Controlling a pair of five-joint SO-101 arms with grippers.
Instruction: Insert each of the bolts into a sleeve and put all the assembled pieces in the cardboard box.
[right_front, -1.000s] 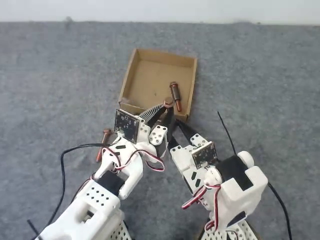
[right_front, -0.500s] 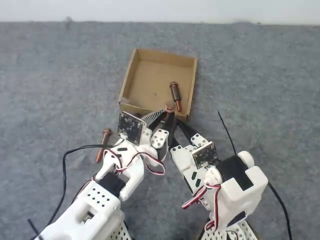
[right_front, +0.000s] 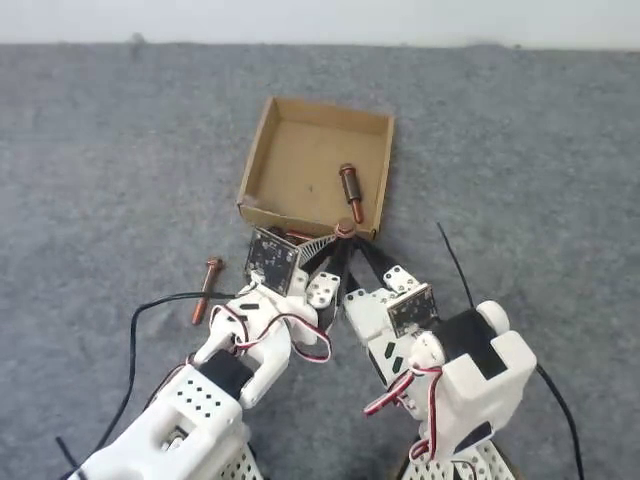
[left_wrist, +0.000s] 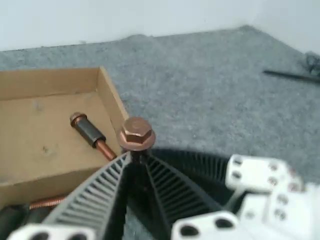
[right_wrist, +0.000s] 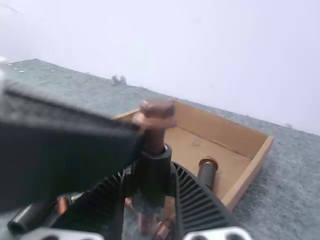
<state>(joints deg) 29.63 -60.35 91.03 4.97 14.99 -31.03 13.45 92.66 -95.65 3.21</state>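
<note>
My left gripper (left_wrist: 134, 159) is shut on the shank of a copper bolt (left_wrist: 136, 134), just under its hex head. My right gripper (right_wrist: 151, 175) is shut on a black sleeve (right_wrist: 151, 167). The bolt (right_wrist: 156, 115) stands upright in that sleeve, and its thread pokes out below. Both grippers meet just in front of the near wall of the cardboard box (right_front: 262, 150), with the bolt head (right_front: 343, 230) at the top. One assembled piece (right_front: 350, 190) lies inside the box.
A loose bolt (right_front: 205, 288) lies on the grey carpet left of the arms. Another bolt (left_wrist: 45, 202) and a black sleeve (right_wrist: 22, 220) lie by the box's near wall, under the left gripper. Black cables trail beside both arms.
The left gripper has moved mostly down by the box's near wall, carrying the bolt with it. The right arm has hardly moved.
</note>
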